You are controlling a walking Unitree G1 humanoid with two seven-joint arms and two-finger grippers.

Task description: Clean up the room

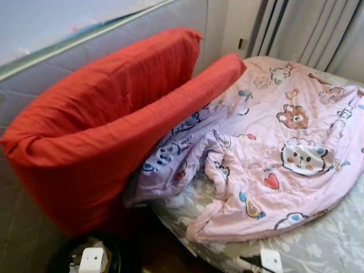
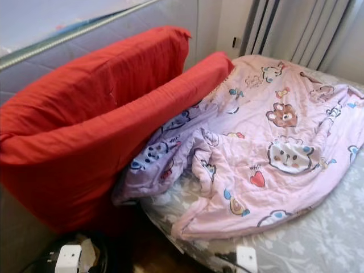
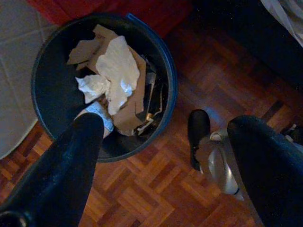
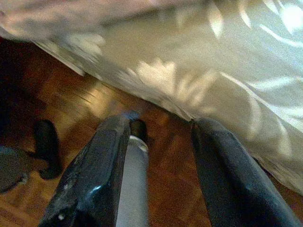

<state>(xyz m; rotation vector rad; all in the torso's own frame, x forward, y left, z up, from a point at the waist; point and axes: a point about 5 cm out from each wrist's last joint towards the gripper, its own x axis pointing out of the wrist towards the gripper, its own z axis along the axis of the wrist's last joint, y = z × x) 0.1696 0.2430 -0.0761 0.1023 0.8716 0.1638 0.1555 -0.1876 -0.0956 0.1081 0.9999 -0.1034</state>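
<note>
You are looking down at a bedroom corner: a bed with a grey floral sheet [image 1: 318,244] sits against a grey padded wall [image 1: 17,227], with pale curtains [image 1: 307,28] hanging behind it. A pink quilt [image 1: 284,148] printed with cartoon bears, hearts and small animals lies rumpled across the bed, one corner folded over near the bed's edge. To your left, a large red cushion [image 1: 96,131] is bent double, leaning on the wall and touching the quilt.

Below the cushion, on a dark wooden parquet floor [image 3: 156,189], stands a round dark waste bin [image 3: 57,94]. It holds crumpled white tissue [image 3: 113,71] and torn pieces of brown cardboard [image 3: 130,106], lying loosely on top of each other.

Your left gripper [image 3: 165,156] hangs well above the floor, over the bin's rim, its two black fingers spread wide with nothing between them. One of the robot's feet [image 3: 199,137] is near the bin.

Your right gripper [image 4: 161,165] points at the floor beside the bed's edge, where the floral sheet hangs down. Its fingers are also parted and empty.
</note>
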